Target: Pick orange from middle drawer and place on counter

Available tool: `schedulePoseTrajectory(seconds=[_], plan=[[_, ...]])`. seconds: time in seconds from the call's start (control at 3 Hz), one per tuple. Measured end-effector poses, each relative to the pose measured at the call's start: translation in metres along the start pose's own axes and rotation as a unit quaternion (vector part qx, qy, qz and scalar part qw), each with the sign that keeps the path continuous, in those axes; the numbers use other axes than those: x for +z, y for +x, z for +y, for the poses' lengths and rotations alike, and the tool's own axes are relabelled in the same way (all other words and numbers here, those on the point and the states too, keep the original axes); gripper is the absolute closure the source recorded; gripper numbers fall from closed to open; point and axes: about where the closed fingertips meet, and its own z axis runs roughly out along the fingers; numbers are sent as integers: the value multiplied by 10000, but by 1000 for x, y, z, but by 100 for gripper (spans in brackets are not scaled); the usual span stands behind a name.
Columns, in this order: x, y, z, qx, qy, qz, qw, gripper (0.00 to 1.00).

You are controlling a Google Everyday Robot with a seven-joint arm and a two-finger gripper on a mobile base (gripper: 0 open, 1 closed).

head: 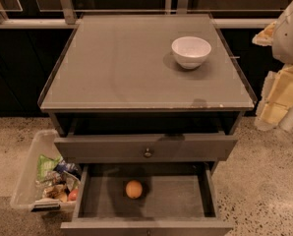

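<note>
The orange (133, 189) lies on the bare grey floor of the open middle drawer (178, 200), left of its centre. The counter (122, 68) is the flat grey cabinet top above it. My gripper (282, 98) shows as white and pale yellow parts at the right edge of the camera view, beside the counter's right side, well above and to the right of the orange. It holds nothing that I can see.
A white bowl (190, 51) stands on the counter at the back right. The upper drawer (146, 149) is pulled out slightly. A clear plastic bin (31, 173) with snack packets and a small red fruit (73, 195) stands on the floor at the left. Speckled floor surrounds the cabinet.
</note>
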Motion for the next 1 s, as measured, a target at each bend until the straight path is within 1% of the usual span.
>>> schedulePoseTrajectory(seconds=[0.33,0.67,1.0], plan=[[1,0,5,-3,63,-36,10000,0],[6,-1,34,192,179,-359,9990,0],[45,16,68,872,122,-841,9926,0]])
